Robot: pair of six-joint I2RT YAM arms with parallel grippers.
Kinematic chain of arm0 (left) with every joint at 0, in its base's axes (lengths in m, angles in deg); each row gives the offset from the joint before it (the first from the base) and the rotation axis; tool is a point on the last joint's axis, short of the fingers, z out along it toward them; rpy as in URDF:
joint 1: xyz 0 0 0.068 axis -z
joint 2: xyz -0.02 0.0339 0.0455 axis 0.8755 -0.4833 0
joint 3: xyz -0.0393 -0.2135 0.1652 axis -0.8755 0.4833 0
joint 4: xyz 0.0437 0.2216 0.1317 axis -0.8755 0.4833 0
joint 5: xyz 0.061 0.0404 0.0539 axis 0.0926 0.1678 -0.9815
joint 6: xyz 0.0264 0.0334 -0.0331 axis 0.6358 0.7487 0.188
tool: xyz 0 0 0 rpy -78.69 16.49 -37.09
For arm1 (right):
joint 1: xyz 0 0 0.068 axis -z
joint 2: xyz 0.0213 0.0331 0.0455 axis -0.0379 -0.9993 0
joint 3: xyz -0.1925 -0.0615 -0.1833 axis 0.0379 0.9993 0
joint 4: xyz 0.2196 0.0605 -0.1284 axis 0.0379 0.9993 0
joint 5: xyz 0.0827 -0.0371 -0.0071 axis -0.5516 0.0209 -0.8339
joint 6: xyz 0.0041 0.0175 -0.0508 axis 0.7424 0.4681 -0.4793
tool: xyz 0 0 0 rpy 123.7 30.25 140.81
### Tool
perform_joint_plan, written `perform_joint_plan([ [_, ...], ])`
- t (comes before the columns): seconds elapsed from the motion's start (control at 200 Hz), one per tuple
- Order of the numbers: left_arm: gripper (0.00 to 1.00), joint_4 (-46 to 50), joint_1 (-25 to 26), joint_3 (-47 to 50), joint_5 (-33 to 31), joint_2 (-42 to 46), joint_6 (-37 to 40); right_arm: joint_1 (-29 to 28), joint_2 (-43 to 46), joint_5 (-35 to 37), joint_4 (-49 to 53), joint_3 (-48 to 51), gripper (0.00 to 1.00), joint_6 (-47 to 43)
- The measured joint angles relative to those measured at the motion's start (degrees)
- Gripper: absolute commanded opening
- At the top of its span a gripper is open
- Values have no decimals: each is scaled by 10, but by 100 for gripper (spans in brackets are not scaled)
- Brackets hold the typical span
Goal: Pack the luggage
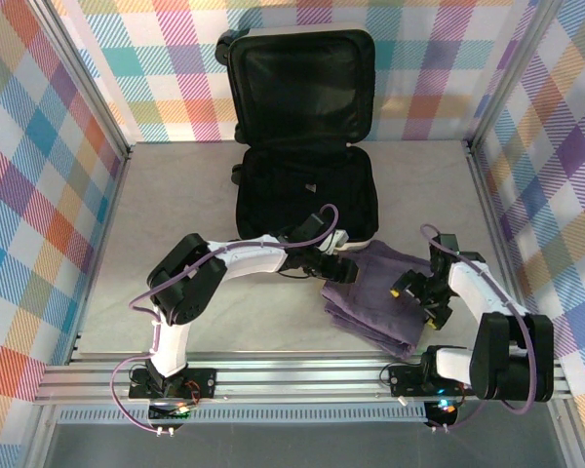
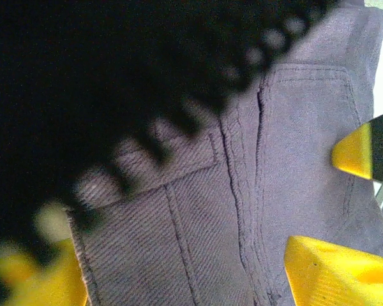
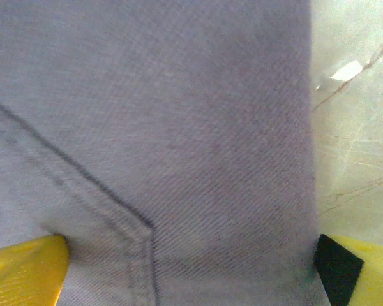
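Both open, left claw (image 1: 343,270), right claw (image 1: 410,292), over purple garment (image 1: 369,314); grey table (image 1: 175,210), plaid walls (image 1: 39,146)

A pale grey flat tabletop (image 1: 175,195) carries an open white hard-shell suitcase, black-lined (image 1: 307,195), at upper centre, and a folded purple cloth garment (image 1: 366,307) lower right of centre.

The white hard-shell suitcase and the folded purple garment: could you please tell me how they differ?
The white hard-shell suitcase is rigid, with black lining; the folded purple garment is soft stitched fabric. The suitcase is far larger than the garment. The suitcase lies open, lid upright; the garment lies folded flat in front of it. Both rest on the grey table.
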Motion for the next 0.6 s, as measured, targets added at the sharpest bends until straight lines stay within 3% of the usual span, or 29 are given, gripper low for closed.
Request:
perform_joint_plan([
  [0.33,72,-28,3,-38,0,-40,4,-2,-12,-7,-17,11,89,19],
  [0.465,59,-29,9,-45,-3,-46,5,-13,-27,-5,-15,2,78,25],
  [0.6,39,-27,16,-45,-14,-46,7,-26,-31,-13,-23,-2,62,27],
])
